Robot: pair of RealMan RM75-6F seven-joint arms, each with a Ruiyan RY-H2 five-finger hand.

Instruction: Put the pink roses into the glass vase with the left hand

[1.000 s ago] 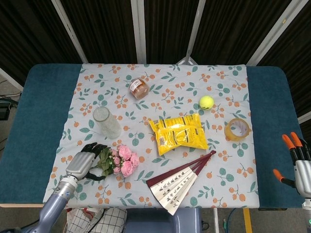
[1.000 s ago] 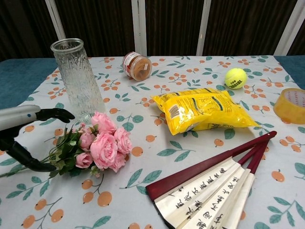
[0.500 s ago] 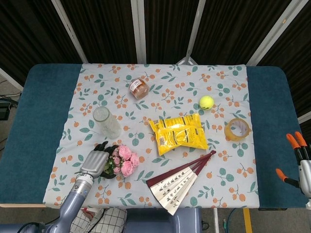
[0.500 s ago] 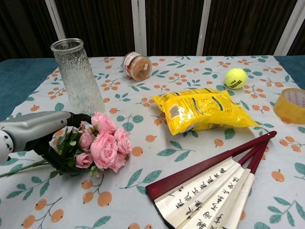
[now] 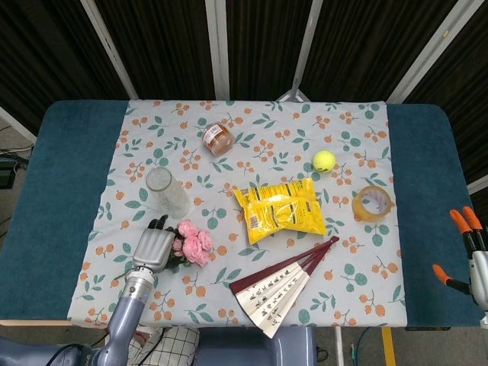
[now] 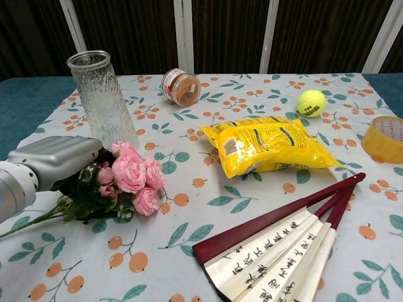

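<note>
One bunch of pink roses (image 6: 131,176) lies on the bench (image 5: 61,198), with my left hand (image 6: 55,160) laid over its leafy stems; the blooms stick out just past the fingers (image 5: 157,226) toward the middle of the cloth. The fingers are curled down around the stems, so I judge the bunch gripped, though the chest view hides the fingertips under the leaves and I cannot tell how firm the hold is. Grasping just below the blooms makes sense to me: it spares the flowers and leaves the stems free to go down into the vase first.

One glass vase (image 6: 102,99) stands upright just beyond the fingers, close to the roses but apart from them, its mouth open and nothing inside. The roses are therefore not yet in it.

My right hand (image 5: 467,248) hangs at the right edge, well apart from everything, fingers spread and holding nothing.

Count of other items, all away from the fingers on the flower side: one jar (image 5: 217,139) on its side, one tennis ball (image 5: 323,161), one yellow snack bag (image 5: 280,210), one roll of tape (image 5: 372,203), one folding fan (image 5: 284,287) partly spread
</note>
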